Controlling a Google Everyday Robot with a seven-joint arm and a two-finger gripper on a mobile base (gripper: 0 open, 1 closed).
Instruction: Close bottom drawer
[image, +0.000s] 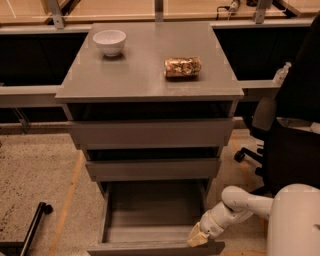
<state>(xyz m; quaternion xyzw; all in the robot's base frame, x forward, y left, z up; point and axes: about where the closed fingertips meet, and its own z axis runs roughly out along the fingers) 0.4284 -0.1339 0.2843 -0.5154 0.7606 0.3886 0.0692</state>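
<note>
Tool: pale, yellowish-tipped tool (198, 237) on the end of the white jointed robot arm (243, 202), low at the bottom right. Whether it is open or closed I cannot tell, and no object shows in it.
Tool contact: it sits at the right end of the drawer's slim front panel, touching or just beside it; which one, I cannot tell.
Bottom drawer: grey handle-less bottom drawer with a shallow rectangular tray (150, 215), immediately left of the tool and pulled well out of the cabinet, its floor and thin side walls in plain view.
Why the tool is there: with no handle to take, the flat front is likely the only face to press, so a place at its outer side suits a push back toward the cabinet.
Other drawers: mid-sized grey drawer front (152, 169) above and left of the tool, tallest grey drawer front (150, 134) above that; both stand far less extended.
Counter: flat grey counter (145, 80) well above the tool, carrying a white bowl (109, 41) and a brown-gold drink can lying on its side, both clear of the work.
Chair: black office chair (287, 145) up and right of the tool, apart from the drawer.
Progress: closing seems barely begun.
Risk: an off-centre push may skew the tray, or the tool may slip off the panel's end.
</note>
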